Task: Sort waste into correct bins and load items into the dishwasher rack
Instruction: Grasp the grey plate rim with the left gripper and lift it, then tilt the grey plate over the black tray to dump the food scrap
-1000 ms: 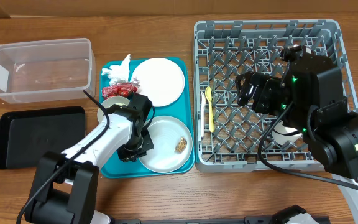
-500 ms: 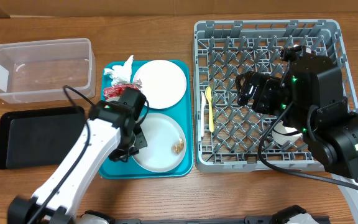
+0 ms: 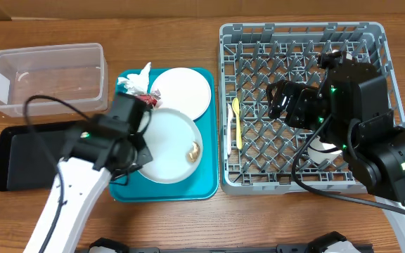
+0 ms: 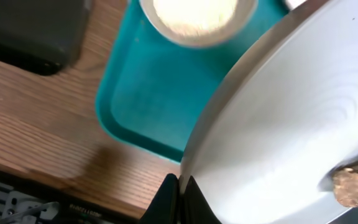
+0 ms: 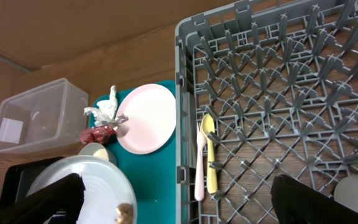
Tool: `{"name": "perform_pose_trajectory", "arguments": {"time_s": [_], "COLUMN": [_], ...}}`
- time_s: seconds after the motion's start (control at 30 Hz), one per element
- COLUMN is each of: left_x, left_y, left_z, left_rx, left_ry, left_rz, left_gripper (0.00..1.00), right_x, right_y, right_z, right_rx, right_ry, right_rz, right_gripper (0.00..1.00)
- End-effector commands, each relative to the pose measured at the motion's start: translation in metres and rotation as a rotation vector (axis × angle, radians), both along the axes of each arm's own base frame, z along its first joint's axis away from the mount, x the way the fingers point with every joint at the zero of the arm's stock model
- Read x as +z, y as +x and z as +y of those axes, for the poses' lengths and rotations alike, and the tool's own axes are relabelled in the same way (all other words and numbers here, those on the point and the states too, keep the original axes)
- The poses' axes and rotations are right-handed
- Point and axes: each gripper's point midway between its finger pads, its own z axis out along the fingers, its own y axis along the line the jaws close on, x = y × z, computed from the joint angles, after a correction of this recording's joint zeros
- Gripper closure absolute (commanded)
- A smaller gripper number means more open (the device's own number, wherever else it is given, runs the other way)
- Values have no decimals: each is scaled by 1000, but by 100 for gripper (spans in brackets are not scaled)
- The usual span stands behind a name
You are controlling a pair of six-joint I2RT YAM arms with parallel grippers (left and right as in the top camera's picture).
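Risk first. My left hand [image 4: 178,186] is closed on the pale grey plate [image 3: 167,144], pinching only the thin rim at about 8 o'clock. All the plate's weight hangs out from that one edge, so I judge it could pivot or slip between the fingers if I swing fast. The brown food lump [image 3: 195,148] sits loose near the 3 o'clock rim, opposite my grip. Any tilt that way before I reach a bin would roll it onto the teal tray [image 3: 209,179] or the bench. The small bowl [image 4: 194,15] lies below the plate's edge, and a low sweep could clip it.

Location: the plate appears raised above the teal tray, its 1 o'clock edge overlapping the white plate [image 3: 181,91]. The black tray [image 3: 27,151] lies at 9 o'clock from it, the clear tub [image 3: 48,48] at 10 o'clock and the dishwasher rack [image 3: 301,28] at 3 o'clock.

Condition: the plate is round, smooth and glossy, with faint concentric rings and no chips visible. It carries nothing but the lump.

My right hand [image 3: 280,104] is spread wide and empty over the rack.
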Motion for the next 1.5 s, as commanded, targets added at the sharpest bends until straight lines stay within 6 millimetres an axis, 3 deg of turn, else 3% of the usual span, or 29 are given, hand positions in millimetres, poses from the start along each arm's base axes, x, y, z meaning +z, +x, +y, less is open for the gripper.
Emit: {"name": "perform_pose_trajectory", "arguments": {"time_s": [0.0,0.37,0.6,1.03,1.3,1.47], "left_x": [27,35,36,26,5,-2], "left_y": [2,-23,-55,-102,-80,-61], "left_z": [26,122,185,233,262,254], "left_rx": [110,454,726,1133,1146,1035], "left_ry": [-2,40,135,430,550,607], "left_rz": [-106,-113,-95,-22,44,83], "left_gripper": [96,96,96,96,96,96], "right_x": [8,7,7,7,7,7], "right_y": [2,1,1,1,1,1], "right_z": [-3,-3,-3,-3,-3,-3], "right_rx": [-14,-14,-13,-13,-13,-13], "right_ry": [8,5,5,6,6,6], "right_rz": [-21,-15,-15,-17,-15,-16], "right_gripper": [0,0,0,0,0,0]}}
